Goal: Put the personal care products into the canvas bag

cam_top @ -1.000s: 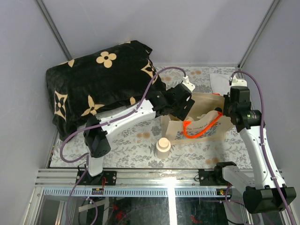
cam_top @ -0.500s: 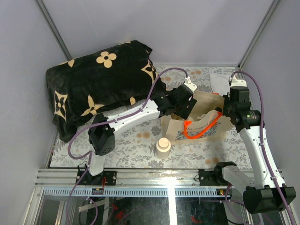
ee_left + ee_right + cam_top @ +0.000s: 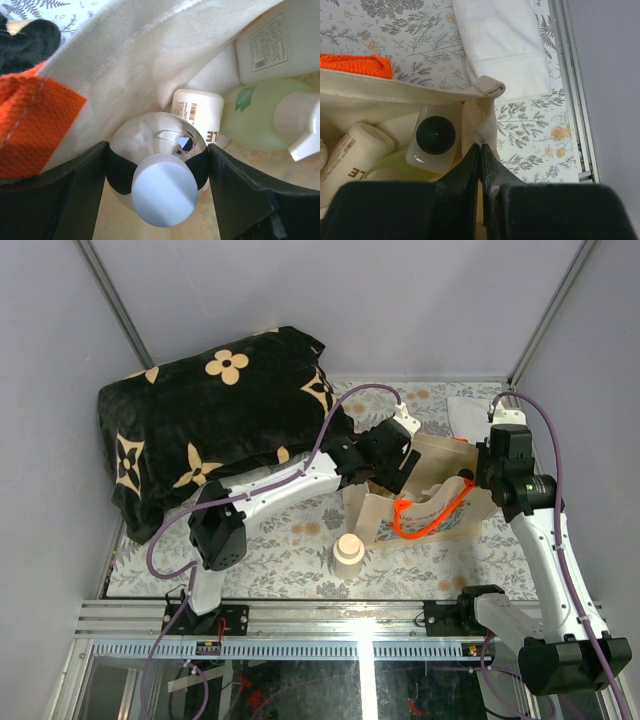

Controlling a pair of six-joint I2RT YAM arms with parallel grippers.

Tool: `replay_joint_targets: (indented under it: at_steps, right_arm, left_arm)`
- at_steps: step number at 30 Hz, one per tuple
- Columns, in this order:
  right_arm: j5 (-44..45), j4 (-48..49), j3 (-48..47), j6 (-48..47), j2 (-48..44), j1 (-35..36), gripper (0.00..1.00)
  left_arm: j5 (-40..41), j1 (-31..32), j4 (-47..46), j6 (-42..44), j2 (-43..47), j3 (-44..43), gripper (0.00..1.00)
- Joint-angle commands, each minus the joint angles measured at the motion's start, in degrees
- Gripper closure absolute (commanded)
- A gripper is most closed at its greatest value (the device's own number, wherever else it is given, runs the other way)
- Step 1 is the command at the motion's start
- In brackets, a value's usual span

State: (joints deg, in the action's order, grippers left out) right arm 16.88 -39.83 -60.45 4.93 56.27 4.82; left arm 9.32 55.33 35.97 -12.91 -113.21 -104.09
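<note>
Cream in colour, one squat bottle [image 3: 349, 549] stands upright on the floral bench [image 3: 270, 565], just in front of the canvas bag [image 3: 372, 515] and outside it. At the bag's mouth the left hand [image 3: 159, 190] grips the small clear round bottle [image 3: 150, 135] above a cream bottle [image 3: 199, 107], the pale green bottle [image 3: 250, 112] and the white rectangular bottle [image 3: 272, 45] lying inside, while the right hand [image 3: 480, 150] pinches the bag's right rim, fingers nearly together. Beyond lie a white cloth [image 3: 500, 45] and the black blanket [image 3: 210, 420].

Lab booth: grey walls [image 3: 350, 300], aluminium rails [image 3: 300, 615].
</note>
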Motion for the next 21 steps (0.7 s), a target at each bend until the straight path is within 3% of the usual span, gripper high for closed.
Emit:
replay_joint_targets:
  at_steps: [1,15,21]
  right_arm:
    - [-0.9,-4.1,1.3,-0.5,1.0,-0.1,0.94]
    - [-0.8,-4.2,1.2,-0.5,1.1,-0.1,0.94]
    - [-0.6,-4.1,1.4,-0.6,0.7,-0.1,0.94]
  left_arm:
    - [-11.3,1.6,-3.6,-1.4,0.9,-3.8,1.00]
    - [-17.2,6.4,-2.6,0.7,-3.0,-7.4,1.00]
    - [-16.8,7.1,-4.4,-0.1,-3.8,-4.5,1.00]
